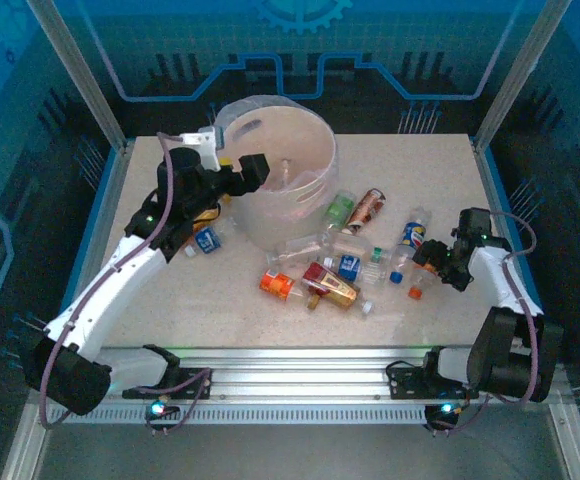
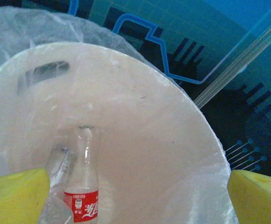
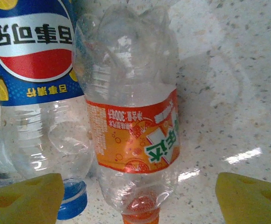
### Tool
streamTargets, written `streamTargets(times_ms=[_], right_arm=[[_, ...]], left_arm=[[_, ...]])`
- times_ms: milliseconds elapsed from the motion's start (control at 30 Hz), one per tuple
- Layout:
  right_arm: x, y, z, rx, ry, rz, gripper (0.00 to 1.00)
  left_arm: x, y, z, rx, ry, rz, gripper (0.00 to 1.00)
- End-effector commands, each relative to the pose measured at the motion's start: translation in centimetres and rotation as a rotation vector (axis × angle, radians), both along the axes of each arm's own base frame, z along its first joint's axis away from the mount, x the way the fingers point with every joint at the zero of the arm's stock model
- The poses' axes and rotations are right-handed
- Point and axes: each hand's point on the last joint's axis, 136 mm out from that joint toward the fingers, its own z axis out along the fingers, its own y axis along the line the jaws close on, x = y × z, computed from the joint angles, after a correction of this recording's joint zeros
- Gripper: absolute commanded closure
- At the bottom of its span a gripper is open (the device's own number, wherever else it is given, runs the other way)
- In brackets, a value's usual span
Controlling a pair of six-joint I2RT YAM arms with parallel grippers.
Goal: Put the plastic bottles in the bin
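From above, the large round translucent whitish plastic bin (image 1: 280,190) stands far-left of centre, with the left gripper (image 1: 253,170) at its rim. Roughly ten crushed plastic bottles (image 1: 346,267) lie on the speckled table (image 1: 440,170) to its near right, beside the right gripper (image 1: 428,255).

At the left wrist, wide-spread, empty fingers (image 2: 14,196) hang over one clear red-labelled bottle (image 2: 82,196) inside the bin.

At the right wrist, parted fingers (image 3: 23,196) straddle a clear orange-labelled bottle (image 3: 135,130) without touching it. Most of the job looks left to do.

Speckled beige table (image 1: 220,312) within blue circuit-patterned walls (image 1: 420,45)
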Motion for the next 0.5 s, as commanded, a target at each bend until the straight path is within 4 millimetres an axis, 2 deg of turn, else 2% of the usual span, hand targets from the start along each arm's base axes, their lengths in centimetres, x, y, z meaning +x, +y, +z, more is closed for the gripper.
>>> streamTargets(times_ms=[0, 200, 467], right_arm=[[0.5, 0.1, -0.8, 0.035, -0.005, -0.005, 0.17], [0.7, -0.1, -1.8, 0.039, 0.015, -0.014, 0.23], [1.1, -0.6, -3.0, 0.024, 0.047, -0.026, 0.27]], left_arm=[[-0.2, 0.4, 1.1, -0.083, -0.024, 0.04, 0.01], [0.1, 0.1, 0.8, -0.095, -0.016, 0.032, 0.01], [0.5, -0.1, -0.2, -0.111, 0.009, 0.035, 0.01]])
